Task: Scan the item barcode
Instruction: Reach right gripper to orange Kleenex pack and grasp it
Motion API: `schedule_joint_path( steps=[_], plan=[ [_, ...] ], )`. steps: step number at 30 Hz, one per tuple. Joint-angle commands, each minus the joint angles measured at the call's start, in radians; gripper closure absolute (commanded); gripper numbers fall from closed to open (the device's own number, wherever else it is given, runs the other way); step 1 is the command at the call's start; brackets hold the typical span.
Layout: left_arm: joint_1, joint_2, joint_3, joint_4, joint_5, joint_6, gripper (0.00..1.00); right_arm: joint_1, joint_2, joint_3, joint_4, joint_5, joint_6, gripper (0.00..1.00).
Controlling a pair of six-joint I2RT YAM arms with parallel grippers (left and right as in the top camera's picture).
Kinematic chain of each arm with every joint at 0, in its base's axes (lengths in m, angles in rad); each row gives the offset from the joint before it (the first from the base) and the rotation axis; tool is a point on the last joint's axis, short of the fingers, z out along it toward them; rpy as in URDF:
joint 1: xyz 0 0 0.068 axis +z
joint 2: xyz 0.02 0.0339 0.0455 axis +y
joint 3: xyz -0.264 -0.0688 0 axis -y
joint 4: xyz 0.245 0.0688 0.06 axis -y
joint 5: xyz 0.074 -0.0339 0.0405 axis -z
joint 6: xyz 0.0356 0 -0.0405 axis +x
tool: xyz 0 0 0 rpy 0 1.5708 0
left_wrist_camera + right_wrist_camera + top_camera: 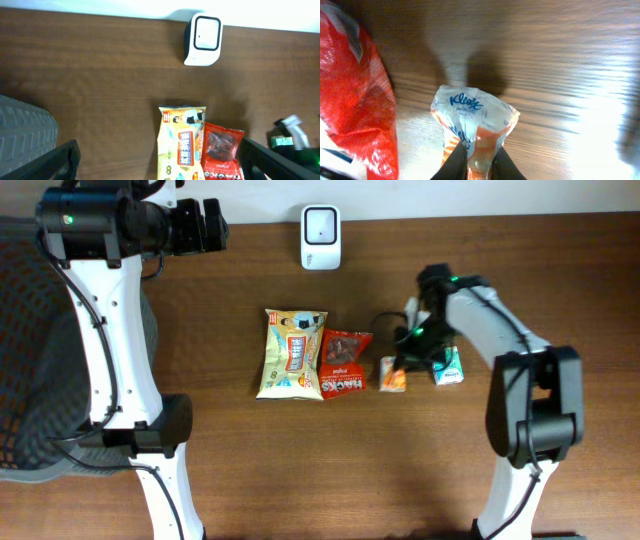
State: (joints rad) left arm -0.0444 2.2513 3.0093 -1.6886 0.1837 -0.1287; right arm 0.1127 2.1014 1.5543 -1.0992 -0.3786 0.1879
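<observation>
**A:** Where is the thing to scan?

**B:** The tissue pack [472, 117] lies on the table [300, 480], between the red snack bag [345, 365] and a green pack [448, 368]. The right gripper [479, 154] is pinching one end of it, fingers pressed into the orange wrapper. The hold looks shallow, but the wrist view cuts the fingers off, so I can't be sure how deep it goes.

**A:** How should the lift go?

**B:** Straight up first, I'd say, so the pack clears the red snack bag beside it. A soft wrapper may sag or twist, so carry it slowly. I can't see the barcode, so the pack may need turning to face it toward the scanner [321, 237].

**A:** Is there room?

**B:** There is bare wood between the snacks and the scanner. The scanner stands close to the table's back edge, so stop short of it. The left gripper [205, 225] hangs spread wide and empty at the back left, well apart from that path.
</observation>
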Motion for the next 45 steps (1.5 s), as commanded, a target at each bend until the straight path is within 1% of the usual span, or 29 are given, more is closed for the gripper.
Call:
schedule_joint_path(
  steps=[1,2,3,5,6,10,12,13,14,15,16,17,19,20,22,24,25,26,27,28,30,31,33,38,41,45],
  plan=[
    [0.002,-0.02,0.012,0.001,0.007,-0.006,0.01,-0.082,-0.002,0.084,-0.092,0.006,-0.155,0.88],
    [0.002,-0.02,0.012,0.001,0.007,-0.006,0.01,-0.103,-0.002,0.084,-0.116,-0.076,-0.229,0.94],
    [0.002,-0.02,0.012,0.001,0.007,-0.006,0.01,-0.113,-0.002,0.083,-0.131,-0.166,-0.293,0.96],
    [0.002,-0.02,0.012,0.001,0.007,-0.006,0.01,-0.128,-0.002,0.083,-0.181,-0.441,-0.515,0.96],
    [0.002,-0.02,0.012,0.001,0.007,-0.006,0.01,-0.127,-0.002,0.083,-0.2,-0.512,-0.578,0.96],
    [0.002,-0.02,0.012,0.001,0.007,-0.006,0.01,-0.127,-0.002,0.083,-0.198,-0.488,-0.576,0.96],
    [0.002,-0.02,0.012,0.001,0.007,-0.006,0.01,-0.127,-0.002,0.083,-0.194,-0.363,-0.571,0.86],
    [0.002,-0.02,0.012,0.001,0.007,-0.006,0.01,-0.127,-0.002,0.083,-0.17,-0.238,-0.491,0.85],
    [0.002,-0.02,0.012,0.001,0.007,-0.006,0.01,-0.127,-0.002,0.082,-0.125,-0.059,-0.336,0.8],
    [0.002,-0.02,0.012,0.001,0.006,-0.006,0.01,-0.127,-0.002,0.082,-0.103,0.01,-0.283,0.38],
    [0.002,-0.02,0.012,0.001,0.007,-0.006,0.01,-0.127,-0.002,0.082,-0.1,0.009,-0.282,0.16],
    [0.002,-0.02,0.012,0.001,0.007,-0.006,0.01,-0.126,-0.002,0.082,-0.101,0.009,-0.267,0.12],
    [0.002,-0.02,0.012,0.001,0.007,-0.006,0.01,-0.126,-0.005,0.125,-0.146,-0.046,-0.253,0.12],
    [0.002,-0.02,0.012,0.001,0.006,-0.006,0.01,-0.119,-0.018,0.172,-0.186,-0.051,-0.253,0.13],
    [0.002,-0.02,0.012,0.001,0.007,-0.006,0.01,-0.088,-0.034,0.233,-0.207,-0.055,-0.245,0.13],
    [0.002,-0.02,0.012,0.001,0.007,-0.006,0.01,-0.04,-0.034,0.238,-0.151,-0.05,-0.12,0.24],
    [0.002,-0.02,0.012,0.001,0.007,-0.006,0.01,-0.013,-0.034,0.224,-0.101,-0.005,-0.023,0.3],
    [0.002,-0.02,0.012,0.001,0.007,-0.006,0.01,0.036,-0.029,0.214,-0.053,0.179,0.142,0.38],
    [0.002,-0.02,0.012,0.001,0.007,-0.006,0.01,0.053,-0.027,0.213,-0.051,0.249,0.203,0.42],
    [0.002,-0.02,0.012,0.001,0.007,-0.006,0.01,0.074,-0.024,0.213,-0.052,0.314,0.258,0.49],
    [0.001,-0.02,0.012,0.001,0.007,-0.006,0.01,0.112,-0.013,0.21,-0.053,0.395,0.312,0.59],
    [0.001,-0.02,0.012,0.001,0.007,-0.006,0.01,0.124,-0.012,0.198,-0.055,0.432,0.349,0.6],
    [0.001,-0.02,0.012,0.001,0.007,-0.006,0.01,0.142,-0.012,0.141,-0.033,0.432,0.395,0.6],
    [0.002,-0.02,0.012,0.001,0.007,-0.006,0.01,0.19,-0.011,-0.013,0.171,0.435,0.398,0.6],
    [0.002,-0.02,0.012,0.001,0.007,-0.006,0.01,0.188,-0.011,-0.037,0.169,0.537,0.449,0.6],
    [0.002,-0.02,0.012,0.001,0.006,-0.006,0.01,0.189,-0.011,-0.066,0.176,0.553,0.449,0.6]
  ],
)
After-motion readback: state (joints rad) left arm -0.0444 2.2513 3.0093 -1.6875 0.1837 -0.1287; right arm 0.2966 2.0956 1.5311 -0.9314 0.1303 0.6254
